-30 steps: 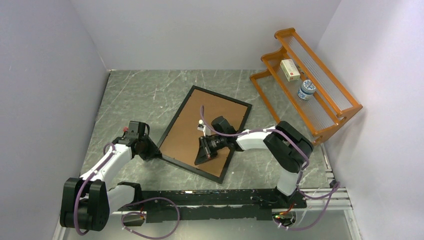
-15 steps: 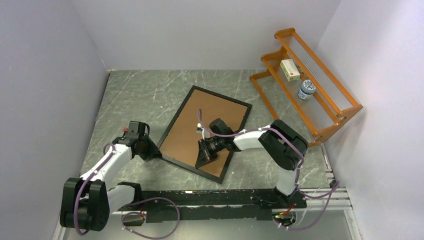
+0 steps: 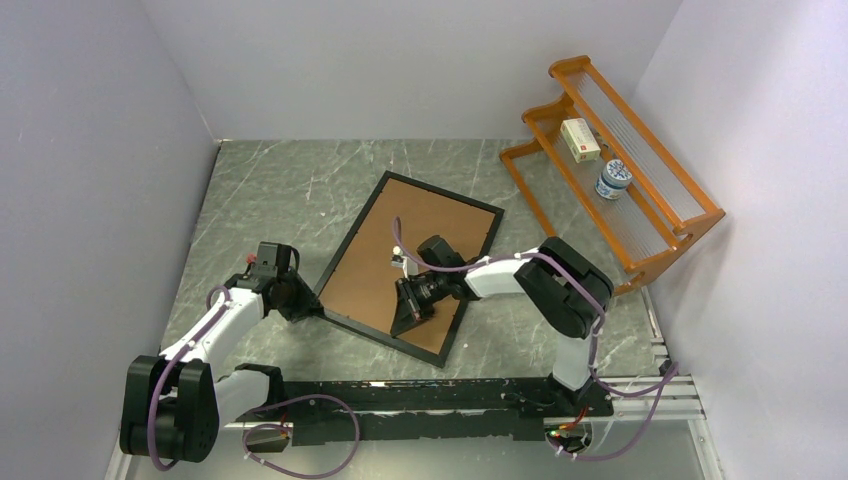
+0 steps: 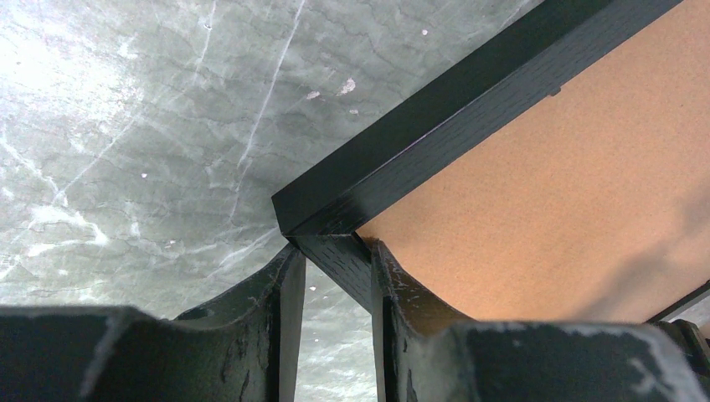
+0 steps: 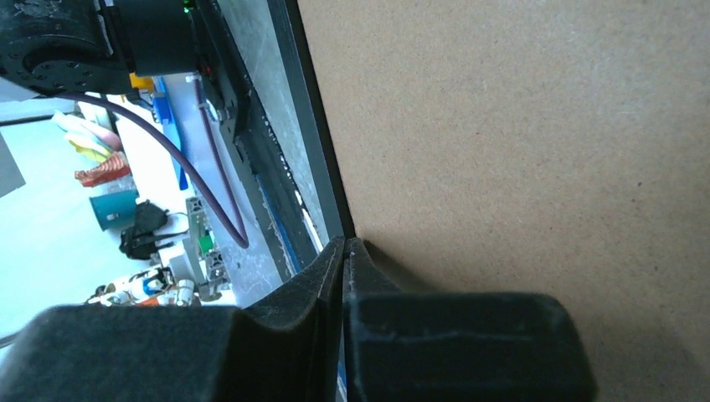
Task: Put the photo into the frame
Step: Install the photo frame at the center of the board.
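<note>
Clamping a near-left corner of the frame (image 4: 419,146) in the left gripper (image 4: 335,251).
Lying back-up, slanting lengthwise far-right; resting the closed right gripper (image 5: 344,243) on it.

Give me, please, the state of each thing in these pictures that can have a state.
frame: lies flat on the table, brown back up.
left gripper: shut on the frame's corner edge.
right gripper: shut, holding nothing, tips on the frame's back beside its edge.
photo: not visible.
rack: standing at the far right.
box: lying on the rack.
jar: upright on the rack.
</note>
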